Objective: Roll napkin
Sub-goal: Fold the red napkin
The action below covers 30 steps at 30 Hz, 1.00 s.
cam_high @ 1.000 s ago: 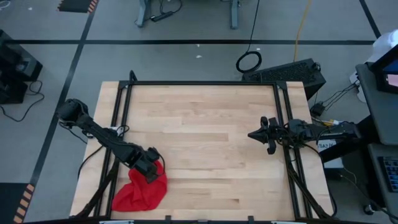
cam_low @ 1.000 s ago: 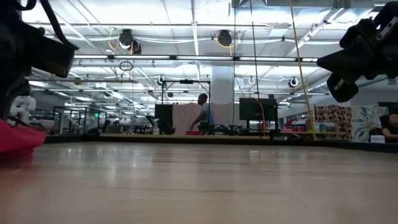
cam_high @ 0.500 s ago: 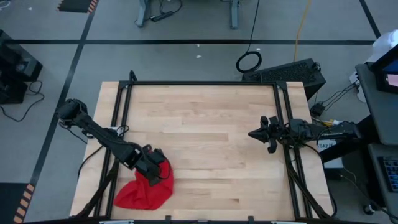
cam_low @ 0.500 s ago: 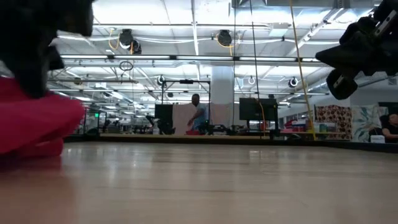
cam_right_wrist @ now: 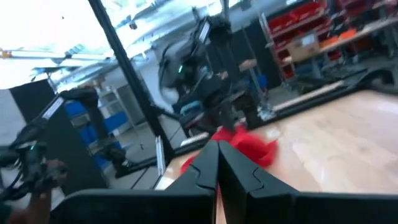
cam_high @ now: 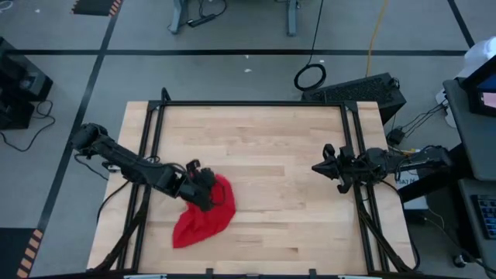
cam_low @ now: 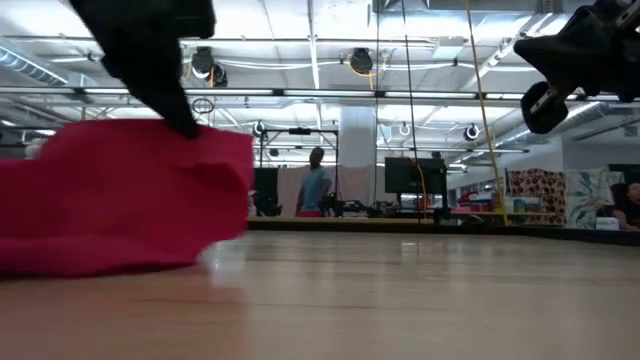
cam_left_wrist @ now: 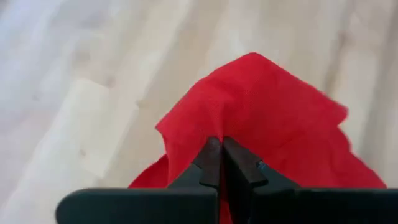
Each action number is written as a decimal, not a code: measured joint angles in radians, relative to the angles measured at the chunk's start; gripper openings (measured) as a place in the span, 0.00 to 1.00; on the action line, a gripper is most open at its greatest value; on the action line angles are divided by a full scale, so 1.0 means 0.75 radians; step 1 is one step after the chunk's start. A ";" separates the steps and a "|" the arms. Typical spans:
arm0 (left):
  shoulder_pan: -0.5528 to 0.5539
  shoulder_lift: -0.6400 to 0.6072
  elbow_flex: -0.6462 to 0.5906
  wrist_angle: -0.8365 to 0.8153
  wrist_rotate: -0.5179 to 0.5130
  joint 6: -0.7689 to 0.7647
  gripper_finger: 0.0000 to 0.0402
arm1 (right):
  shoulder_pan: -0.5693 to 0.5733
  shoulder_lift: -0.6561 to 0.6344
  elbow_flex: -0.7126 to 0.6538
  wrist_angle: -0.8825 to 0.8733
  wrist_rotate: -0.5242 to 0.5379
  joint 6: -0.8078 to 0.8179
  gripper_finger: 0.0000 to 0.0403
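Left claw (cam_left_wrist: 220,144) pinching bunched red napkin (cam_high: 208,217), right claw (cam_high: 318,167) shut, aloft

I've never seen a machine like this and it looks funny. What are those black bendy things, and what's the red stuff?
Those are two robot arms at a wooden table. One picture looks down from above, one peeks across the tabletop, and two come from small cameras on the arms' wrists. The red stuff is a cloth napkin hanging from the left claw over the table. The left claw is pinched shut on its edge; its wrist camera shows this close up, with the cloth bunched between its fingers. The right claw is shut and empty, waiting in the air at the table's right side.
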 joint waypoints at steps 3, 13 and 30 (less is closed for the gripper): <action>0.063 0.000 0.000 0.101 -0.022 0.065 0.04 | 0.050 0.101 0.000 0.077 0.020 0.024 0.00; 0.172 0.000 0.000 0.332 -0.014 0.260 0.05 | 0.183 0.507 0.030 0.343 0.262 0.036 0.01; 0.250 0.001 0.000 0.418 -0.167 0.216 0.06 | 0.223 1.375 0.426 0.390 0.417 -0.141 0.31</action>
